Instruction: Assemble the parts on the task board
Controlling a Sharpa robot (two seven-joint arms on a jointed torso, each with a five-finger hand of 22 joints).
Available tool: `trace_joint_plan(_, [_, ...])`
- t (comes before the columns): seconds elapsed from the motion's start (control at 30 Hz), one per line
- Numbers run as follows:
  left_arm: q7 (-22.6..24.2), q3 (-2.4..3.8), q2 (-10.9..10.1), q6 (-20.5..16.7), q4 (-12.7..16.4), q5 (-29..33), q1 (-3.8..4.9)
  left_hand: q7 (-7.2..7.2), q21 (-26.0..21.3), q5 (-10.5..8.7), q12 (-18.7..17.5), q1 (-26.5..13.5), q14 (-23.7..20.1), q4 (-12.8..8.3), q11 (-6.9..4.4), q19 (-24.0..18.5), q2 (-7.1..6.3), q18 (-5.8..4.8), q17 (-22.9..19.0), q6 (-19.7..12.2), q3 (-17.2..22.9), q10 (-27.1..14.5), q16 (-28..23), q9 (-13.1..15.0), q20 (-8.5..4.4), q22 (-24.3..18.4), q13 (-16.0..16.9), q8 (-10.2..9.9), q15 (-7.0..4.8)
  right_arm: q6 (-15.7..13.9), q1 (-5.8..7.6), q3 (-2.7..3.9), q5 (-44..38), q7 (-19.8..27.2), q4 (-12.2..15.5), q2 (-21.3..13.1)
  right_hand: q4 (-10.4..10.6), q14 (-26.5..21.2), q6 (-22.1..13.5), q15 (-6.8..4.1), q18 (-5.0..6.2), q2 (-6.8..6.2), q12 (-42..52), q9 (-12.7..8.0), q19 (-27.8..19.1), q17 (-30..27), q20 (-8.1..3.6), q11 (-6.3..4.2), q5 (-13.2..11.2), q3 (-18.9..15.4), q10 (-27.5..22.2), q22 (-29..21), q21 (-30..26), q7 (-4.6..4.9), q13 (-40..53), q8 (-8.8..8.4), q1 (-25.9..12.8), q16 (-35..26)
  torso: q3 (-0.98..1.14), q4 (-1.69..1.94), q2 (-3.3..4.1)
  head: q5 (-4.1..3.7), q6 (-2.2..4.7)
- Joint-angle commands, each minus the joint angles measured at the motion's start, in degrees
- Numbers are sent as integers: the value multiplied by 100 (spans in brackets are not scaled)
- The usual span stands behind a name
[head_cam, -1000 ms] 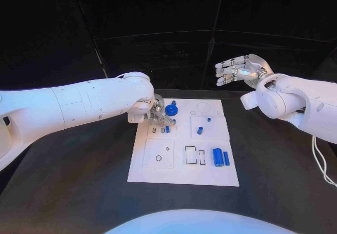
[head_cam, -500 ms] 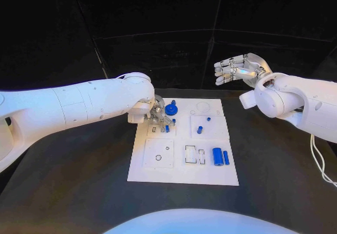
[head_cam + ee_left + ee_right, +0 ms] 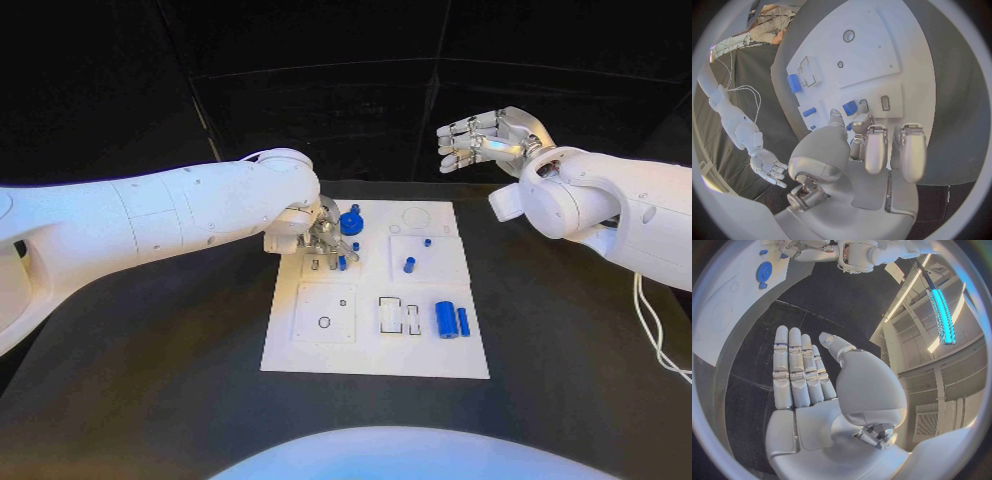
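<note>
Small blue part near the task board's far-left corner: light, rigid, slick; left hand part-open above it, right hand spread, empty.

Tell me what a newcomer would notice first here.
The white board in the middle of the black table, dotted with small blue parts. The left hand is over the board's far left corner, fingers above a small blue part there, beside a round blue part. The right hand is raised off the table beyond the board's far right corner, open and holding nothing.
</note>
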Motion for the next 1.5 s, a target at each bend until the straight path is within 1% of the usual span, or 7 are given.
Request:
trace_joint_plan(0.03, [-41, 0, 10, 138, -1, -52, 4, 7, 29, 2, 20, 64, 457, -47, -3, 331, -3, 8, 1020, 52, 7, 24, 19, 2, 24, 893, 6, -14, -4, 19, 14, 6, -3, 50, -7, 6, -2, -17, -46, 28, 18, 16, -27, -7, 8, -8, 42, 35, 28, -35, -12, -5, -19, 1, -6, -23, -38, -31, 0, 6, 6, -1, -9])
trace_joint_plan(0.3, [-39, 0, 31, 110, 5, -52, 2, -6, 35, 2, 28, 120, 461, -111, -15, 336, 19, 6, 1027, 92, 52, 39, 24, 15, 15, 906, 16, -10, -14, 26, 14, 6, -42, 40, -10, 19, 7, -17, -44, 31, 18, 23, -33, -5, 11, -8, 45, 37, 42, -39, -12, -7, -31, 3, -10, -21, -44, -38, -4, 4, 2, -10, -25])
trace_joint_plan(0.53, [-32, 0, 37, 47, 6, -52, 1, -22, 44, 3, 35, 250, 464, -259, -31, 344, 68, 2, 1034, 131, 172, 57, 27, 49, -2, 925, 24, -5, -30, 27, 14, 5, -135, 36, -5, 18, 8, -24, -46, 34, 17, 23, -42, -5, 8, -10, 47, 39, 50, -41, -19, -9, -43, 5, -14, -21, -44, -47, -3, 7, 1, -7, -30])
trace_joint_plan(0.67, [-29, 0, 40, -13, 11, -52, 0, -30, 39, 6, 21, 452, 463, -419, -41, 339, 136, 4, 1030, 135, 378, 49, 21, 74, -10, 916, 6, -8, -38, 37, 13, 5, -155, 32, -6, 19, 8, -26, -46, 35, 17, 23, -43, -5, 7, -10, 48, 39, 51, -41, -20, -9, -45, 5, -15, -21, -43, -49, -4, 6, 4, -21, -32])
trace_joint_plan(0.83, [-28, 1, 44, -41, 23, -52, 0, -27, 42, 4, -1, 699, 464, -626, -41, 342, 138, 2, 1029, 124, 749, 40, 15, 102, -18, 926, -12, -34, -44, 51, 13, 5, -164, 23, -12, 19, 11, -31, -47, 37, 17, 27, -49, -4, 5, -11, 50, 41, 61, -41, -23, -10, -54, 7, -18, -21, -45, -55, -4, 10, 1, -16, -41])
trace_joint_plan(1.3, [-30, 1, 37, -52, 46, -52, 0, -50, 45, 4, -24, 875, 463, -854, -64, 346, 133, 0, 1024, 128, 1128, 36, 4, 134, -27, 938, -26, -68, -57, 71, 13, 5, -168, 22, -32, 41, 18, -29, -49, 39, 22, 42, -75, -2, 21, -9, 53, 44, 235, -30, -15, -9, -110, 11, -35, -16, -37, -86, -4, 8, 3, -16, -41])
trace_joint_plan(1.5, [-23, 1, -3, -135, 86, -48, -2, -103, 50, 8, -46, 1149, 466, -1103, -114, 351, 146, -2, 1030, 131, 1536, 33, 7, 160, -54, 951, -29, -78, -95, 87, 13, 4, -168, 12, -47, 48, 18, -28, -50, 39, 21, 42, -78, -2, 23, -9, 54, 45, 252, -30, -14, -9, -115, 11, -36, -15, -38, -89, -5, 10, 4, -22, -48])
